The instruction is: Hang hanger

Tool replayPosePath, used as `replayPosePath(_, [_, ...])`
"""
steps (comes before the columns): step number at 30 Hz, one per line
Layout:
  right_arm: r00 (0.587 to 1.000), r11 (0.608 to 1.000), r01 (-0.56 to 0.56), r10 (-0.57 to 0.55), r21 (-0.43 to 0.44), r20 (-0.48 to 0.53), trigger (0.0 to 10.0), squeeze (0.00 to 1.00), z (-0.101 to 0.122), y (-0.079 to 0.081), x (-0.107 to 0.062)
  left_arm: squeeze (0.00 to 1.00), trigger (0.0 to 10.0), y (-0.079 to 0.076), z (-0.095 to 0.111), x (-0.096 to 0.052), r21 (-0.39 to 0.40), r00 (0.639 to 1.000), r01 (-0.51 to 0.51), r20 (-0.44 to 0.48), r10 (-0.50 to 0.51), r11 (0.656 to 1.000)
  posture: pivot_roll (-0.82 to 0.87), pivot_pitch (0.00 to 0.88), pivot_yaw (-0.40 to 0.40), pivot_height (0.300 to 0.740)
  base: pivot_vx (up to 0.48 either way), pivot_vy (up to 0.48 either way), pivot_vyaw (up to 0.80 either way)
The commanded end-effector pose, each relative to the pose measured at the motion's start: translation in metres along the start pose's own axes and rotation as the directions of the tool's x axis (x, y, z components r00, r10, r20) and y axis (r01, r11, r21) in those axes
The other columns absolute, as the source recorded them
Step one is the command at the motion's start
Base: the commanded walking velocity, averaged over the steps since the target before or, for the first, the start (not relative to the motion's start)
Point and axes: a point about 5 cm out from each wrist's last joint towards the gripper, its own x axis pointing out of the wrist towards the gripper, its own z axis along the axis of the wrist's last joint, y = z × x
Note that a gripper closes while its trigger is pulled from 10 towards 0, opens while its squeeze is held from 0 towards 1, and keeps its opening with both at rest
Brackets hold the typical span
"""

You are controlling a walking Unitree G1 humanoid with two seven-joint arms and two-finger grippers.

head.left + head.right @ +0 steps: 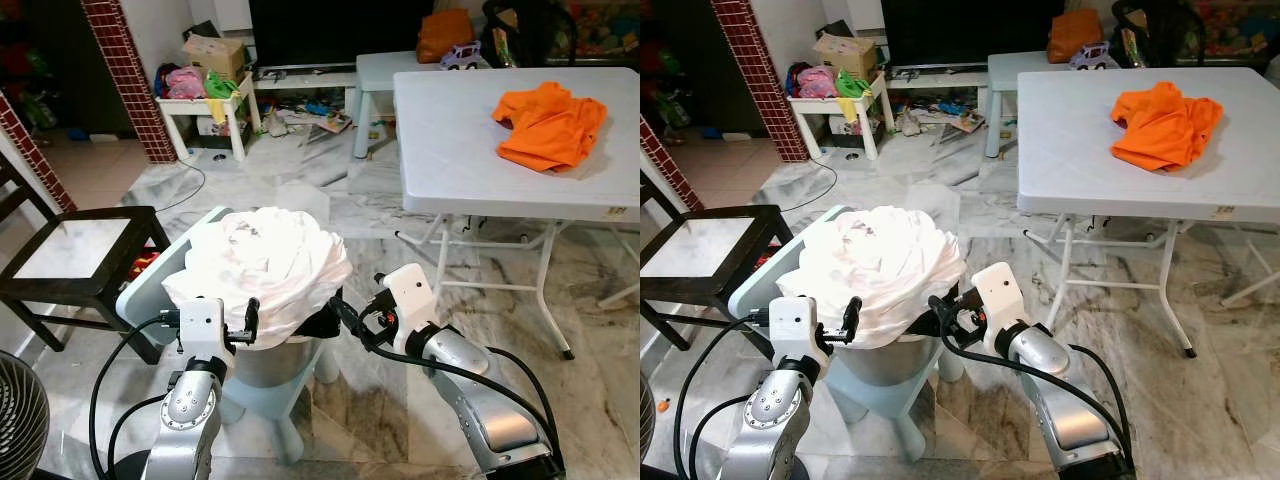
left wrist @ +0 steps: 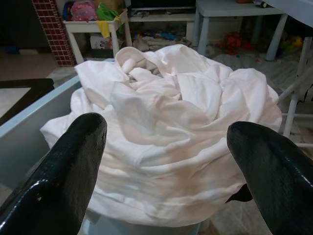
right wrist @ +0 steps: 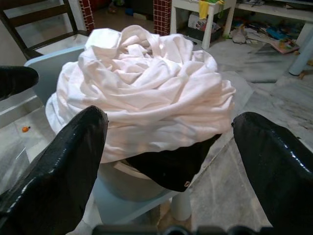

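A big crumpled white cloth pile [image 1: 265, 265] is heaped over a metal tub [image 1: 270, 365] on a small light-blue chair [image 1: 150, 285]. From under the pile's right side hangs a black garment [image 3: 171, 166]. My left gripper [image 1: 212, 312] is open at the pile's near left edge, its fingers [image 2: 73, 161] spread wide in front of the cloth. At the near right edge my right gripper [image 1: 362, 300] is open too, with nothing between its fingers [image 3: 73, 161] and the black garment just ahead of them.
A white folding table [image 1: 450, 150] stands to the right with an orange garment [image 1: 550, 125] on it. A dark wooden stool [image 1: 75, 260] is at the left and a fan [image 1: 20, 420] at the near left. Behind are a brick pillar [image 1: 125, 75] and cluttered low tables.
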Motion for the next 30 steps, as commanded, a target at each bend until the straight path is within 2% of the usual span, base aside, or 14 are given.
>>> replayPosePath(1, [1.0,1.0,-0.015,0.015,-0.004,0.017,10.0,0.0,0.004,0.0024,0.0003,0.0,10.0,0.0048,0.0015,0.0011,-0.015,1.0,-0.012,0.004,0.012,1.0,-0.08,0.0,0.059,0.74,0.0,0.0,0.0])
replayPosePath(8, [0.999,0.999,-0.047,0.048,-0.025,0.025,10.0,0.0,0.0054,0.0056,-0.0005,0.0,10.0,0.003,0.0011,0.0009,-0.021,1.0,-0.005,0.005,0.005,1.0,-0.09,0.0,0.054,0.74,0.274,0.0,0.0])
replayPosePath(13, [0.998,0.998,-0.055,0.056,-0.03,0.023,10.0,0.0,0.0048,0.0077,-0.0018,0.0,10.0,0.0016,0.0001,0.0,-0.027,1.0,-0.001,0.002,0.001,1.0,-0.09,0.0,0.053,0.74,0.292,0.0,0.77])
replayPosePath(21, [0.999,0.999,-0.046,0.047,-0.022,0.017,10.0,0.0,0.0041,0.0066,-0.0026,0.0,10.0,0.0006,-0.0016,0.0001,-0.034,1.0,0.0,-0.008,-0.001,0.999,-0.09,0.0,0.054,0.74,0.268,0.0,0.0])
replayPosePath(30, [0.999,0.998,-0.047,0.048,-0.029,0.017,10.0,0.0,0.005,0.0071,-0.0034,0.0,10.0,-0.0033,-0.0053,0.0002,-0.064,0.999,0.01,-0.034,-0.013,0.998,-0.09,0.0,0.05,0.74,0.0,0.0,0.0])
